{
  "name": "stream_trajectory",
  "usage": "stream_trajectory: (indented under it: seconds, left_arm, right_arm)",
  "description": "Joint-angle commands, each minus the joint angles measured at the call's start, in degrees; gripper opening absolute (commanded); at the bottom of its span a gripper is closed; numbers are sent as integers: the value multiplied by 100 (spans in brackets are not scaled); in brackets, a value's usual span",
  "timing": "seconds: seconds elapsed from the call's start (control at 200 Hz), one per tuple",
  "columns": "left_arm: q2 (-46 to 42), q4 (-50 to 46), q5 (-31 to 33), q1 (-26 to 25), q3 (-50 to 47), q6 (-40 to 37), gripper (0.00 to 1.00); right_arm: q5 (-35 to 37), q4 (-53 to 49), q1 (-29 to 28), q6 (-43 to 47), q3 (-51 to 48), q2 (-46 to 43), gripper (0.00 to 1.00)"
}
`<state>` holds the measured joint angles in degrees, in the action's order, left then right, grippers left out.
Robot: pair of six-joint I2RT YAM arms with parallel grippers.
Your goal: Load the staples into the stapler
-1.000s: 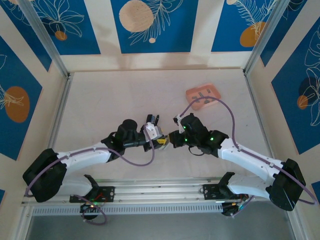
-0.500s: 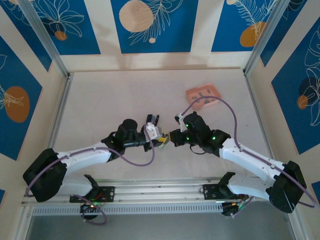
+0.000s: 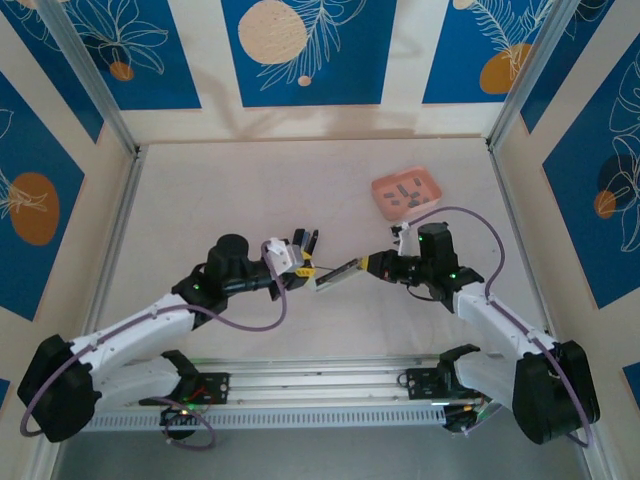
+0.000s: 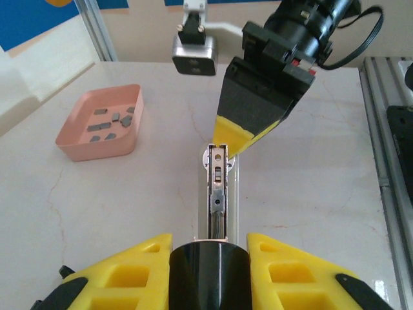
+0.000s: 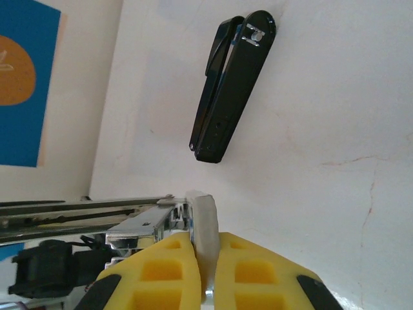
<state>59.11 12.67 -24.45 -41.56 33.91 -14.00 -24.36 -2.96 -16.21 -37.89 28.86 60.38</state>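
Observation:
The stapler hangs above the table between both grippers, its silvery rail stretched out lengthwise. My left gripper is shut on its rounded black near end. My right gripper is shut on the white plastic piece at the rail's far end. From above, the left gripper and right gripper face each other along the rail. The staples lie as several small dark strips in the salmon-pink tray, which sits at the back right.
A slim black hinged piece lies flat on the table just behind the left gripper. The pale table surface stretches open to the left and back. A metal rail with cable track runs along the near edge.
The left gripper has closed on the stapler's black end. The right gripper has drawn back to the right and the left arm to the left, so the silvery rail now spans the gap.

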Motion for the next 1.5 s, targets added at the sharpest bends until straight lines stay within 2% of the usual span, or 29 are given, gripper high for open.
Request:
stream_trajectory:
  seconds: [0.0, 0.17, 0.45, 0.61, 0.72, 0.825, 0.945, 1.095, 1.185, 1.301, 1.496]
  left_arm:
    - [-457, 20, -122, 152, 393, 165, 13]
    - [-598, -563, -246, 152, 1053, 211, 13]
    - [-502, -1038, -385, 149, 1592, 57, 13]
    - [-453, -1006, -364, 146, 1644, 79, 13]
    - [-423, -967, -172, 147, 1711, 123, 13]
    - [-361, -966, -39, 147, 1803, 184, 14]
    - [-297, -948, -186, 144, 1884, 195, 14]
    - [-232, -765, -439, 146, 1898, 228, 14]
    - [-177, -674, -571, 144, 1916, 256, 14]
    - [-102, -470, -750, 145, 1922, 362, 14]
    - [56, -54, -997, 142, 1917, 614, 14]
  right_arm:
    - [244, 29, 345, -295, -334, 229, 0]
    - [232, 311, 375, -485, -555, 426, 2]
    - [197, 322, 388, -348, -565, 371, 33]
    - [259, 113, 375, -101, -453, 230, 41]
    - [211, 380, 277, 194, -439, 47, 44]
    - [229, 837, -51, 929, -423, -271, 48]
    - [228, 1212, -540, 2383, -348, -604, 51]
    - [-346, 1239, -908, 4530, -78, -653, 55]
    - [-659, 1139, -1036, 5471, 123, -496, 62]
    - [-1058, 958, -1077, 5911, 518, -95, 67]
    - [-1955, 1059, -1165, 6095, 887, 597, 68]
